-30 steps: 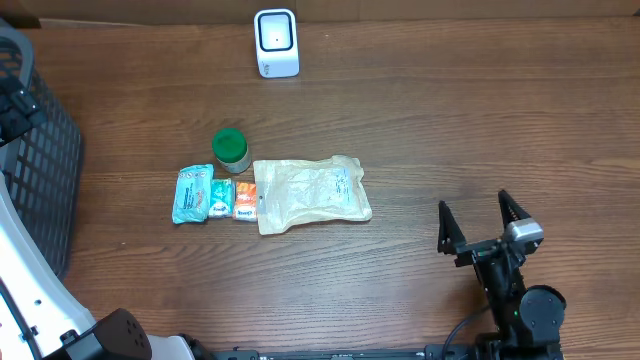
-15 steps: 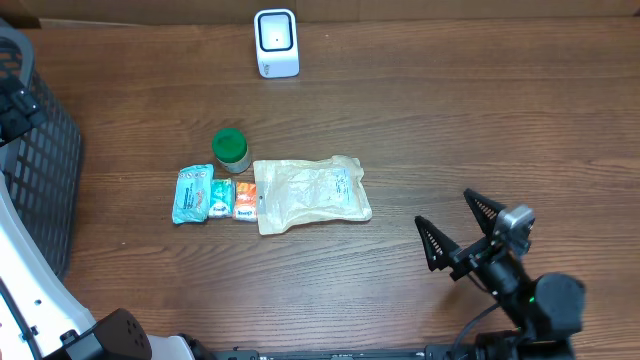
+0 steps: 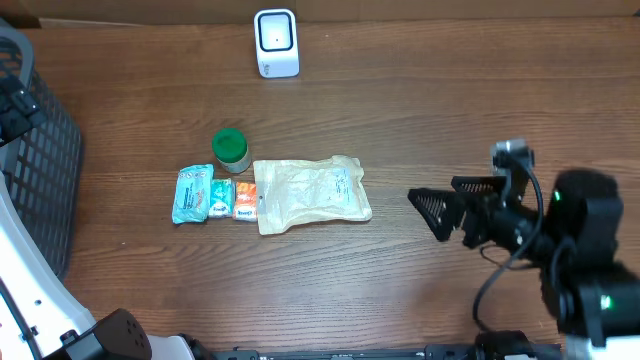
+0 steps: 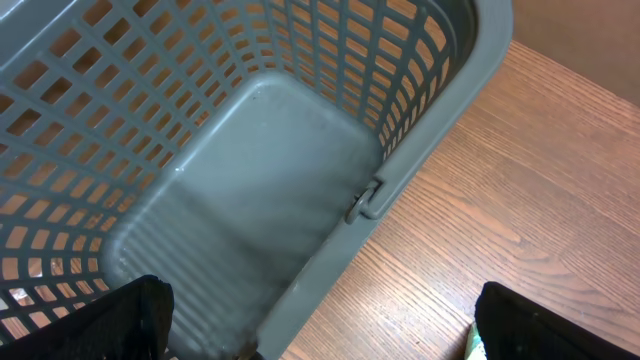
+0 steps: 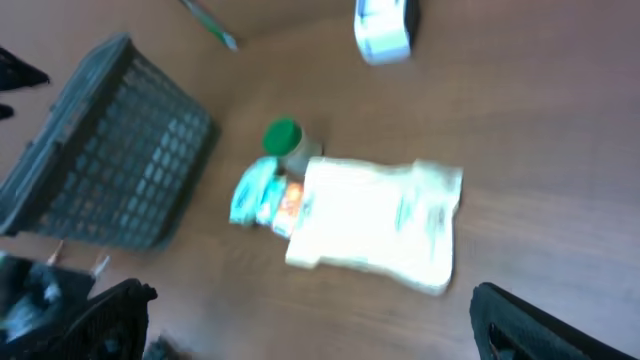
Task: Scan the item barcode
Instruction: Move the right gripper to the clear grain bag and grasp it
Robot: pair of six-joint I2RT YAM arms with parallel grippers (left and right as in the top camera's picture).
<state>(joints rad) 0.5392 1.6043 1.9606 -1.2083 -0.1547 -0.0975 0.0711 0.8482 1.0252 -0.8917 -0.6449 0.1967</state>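
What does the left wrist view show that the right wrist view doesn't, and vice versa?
Left wrist only: the inside of the grey basket, its slotted walls and floor. Right wrist only, blurred: the white scanner, the green-lidded jar, the small packets and the pale pouch. Both: the basket and the wooden table. A green sliver at the left wrist's bottom edge is too small to name.

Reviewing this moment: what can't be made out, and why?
Barcodes on the clear pouch and small packets: print too small overhead, blurred in the right wrist view.
Green-lidded jar label: overhead looks down on the lid, which hides it.
Left gripper: only fingertips show, cut off by the left wrist view's bottom edge.
Scanner face: too small overhead, blurred at the right wrist view's top edge.
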